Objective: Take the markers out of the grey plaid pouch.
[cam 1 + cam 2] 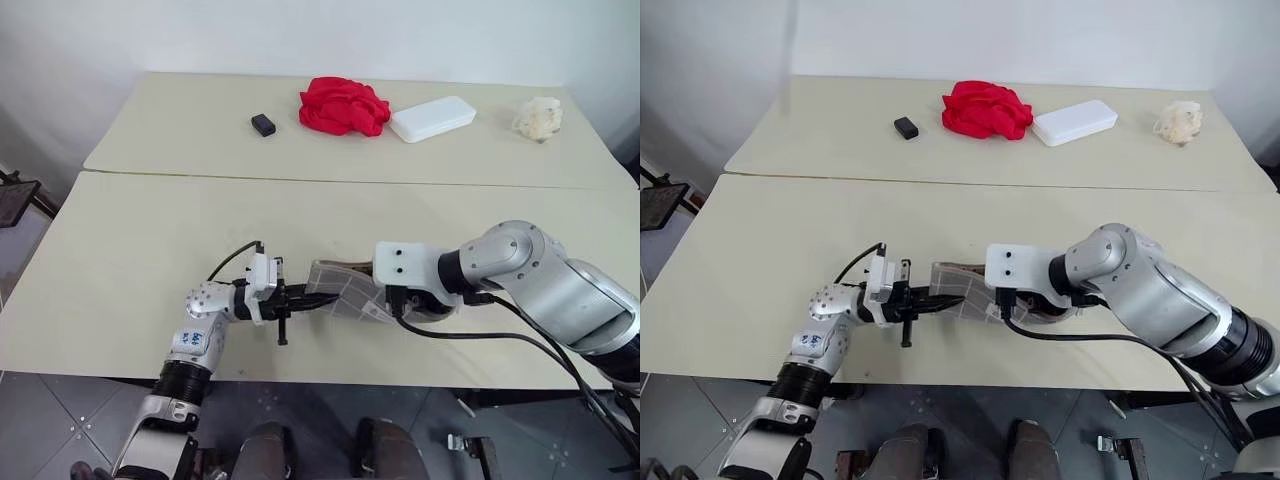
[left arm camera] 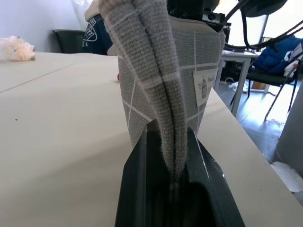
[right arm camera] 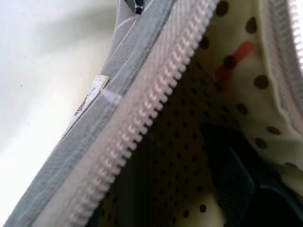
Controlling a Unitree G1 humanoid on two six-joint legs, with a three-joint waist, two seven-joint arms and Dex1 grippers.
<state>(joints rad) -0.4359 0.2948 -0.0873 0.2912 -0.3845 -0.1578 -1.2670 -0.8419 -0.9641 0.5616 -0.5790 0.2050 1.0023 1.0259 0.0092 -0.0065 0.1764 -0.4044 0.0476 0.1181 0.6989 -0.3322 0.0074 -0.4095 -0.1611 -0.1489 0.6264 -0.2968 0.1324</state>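
Note:
The grey plaid pouch (image 1: 345, 290) is held up a little above the near table, close to its front edge. My left gripper (image 1: 300, 298) is shut on the pouch's left end, and the folded fabric edge (image 2: 163, 94) is pinched between its black fingers. My right gripper (image 1: 400, 298) reaches down into the pouch's open mouth from the right. In the right wrist view I see the open zip (image 3: 156, 99), a cream dotted lining and one dark finger (image 3: 236, 184) standing off to one side, so the jaws are apart. The markers are hidden; a red streak (image 3: 234, 56) shows on the lining.
On the far table lie a small black block (image 1: 263, 124), a red cloth (image 1: 343, 105), a white box (image 1: 432, 118) and a crumpled pale object (image 1: 539, 117). A seam (image 1: 300, 178) divides the two tables. A black cable (image 1: 470, 338) hangs off my right arm over the front edge.

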